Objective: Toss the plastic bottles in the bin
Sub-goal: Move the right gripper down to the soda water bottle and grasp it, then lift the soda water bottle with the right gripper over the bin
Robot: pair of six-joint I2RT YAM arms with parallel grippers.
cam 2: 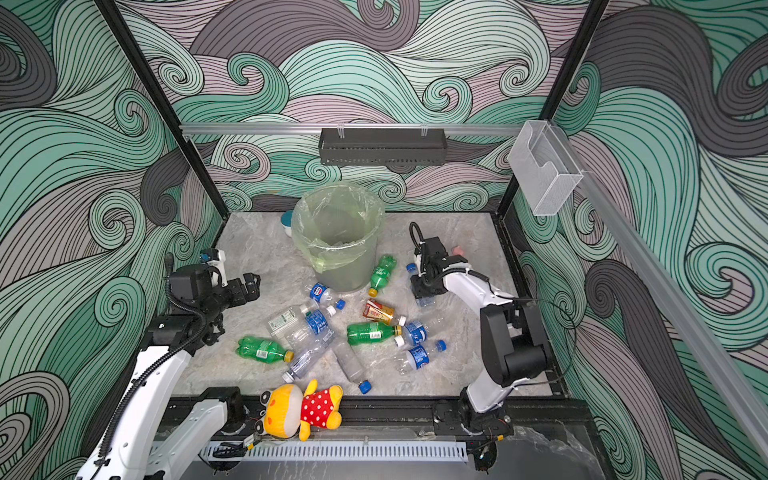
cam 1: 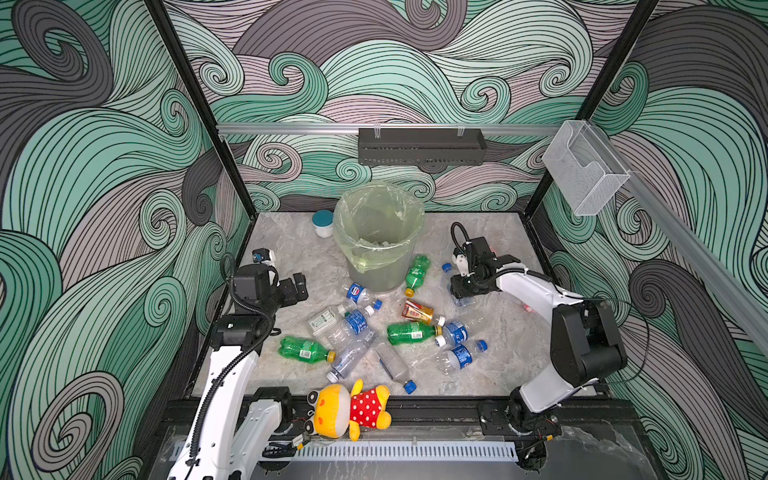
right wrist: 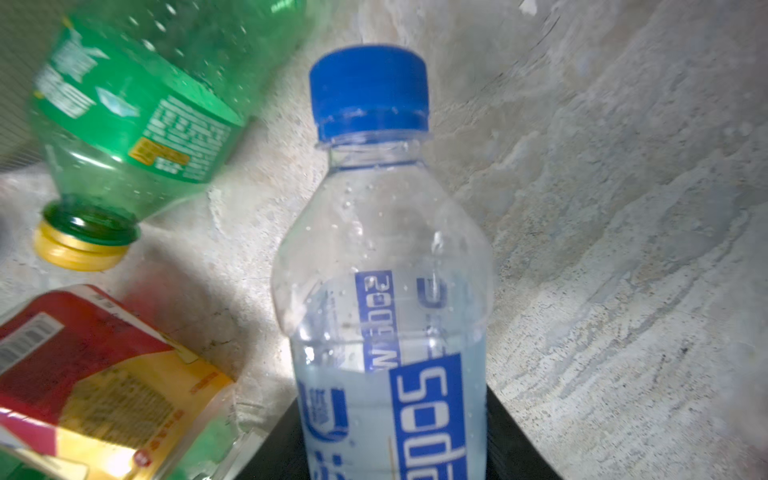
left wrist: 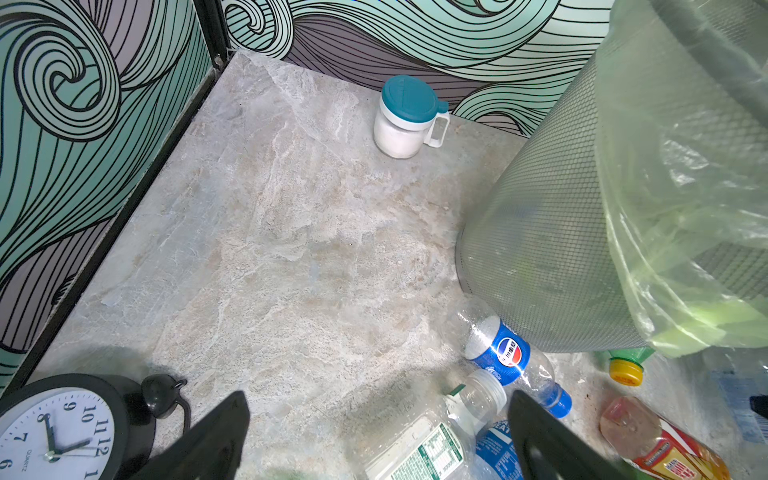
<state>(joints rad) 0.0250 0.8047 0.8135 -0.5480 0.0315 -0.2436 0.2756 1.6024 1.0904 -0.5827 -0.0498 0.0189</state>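
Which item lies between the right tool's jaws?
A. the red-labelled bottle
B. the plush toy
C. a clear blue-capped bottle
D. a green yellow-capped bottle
C: in the right wrist view the clear blue-capped bottle fills the gap between the jaws of the right tool, while the green bottle and the red-labelled bottle lie off to one side.

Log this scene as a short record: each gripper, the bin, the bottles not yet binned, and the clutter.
left gripper: open, empty, above the table left of the bin
right gripper: closing on a clear blue-capped bottle right of the bin
bin: upright at the back, bag-lined
bottles out: many lying in front of the bin, including a green bottle and an orange-red labelled bottle
clutter: teal-lidded jar, plush toy, alarm clock
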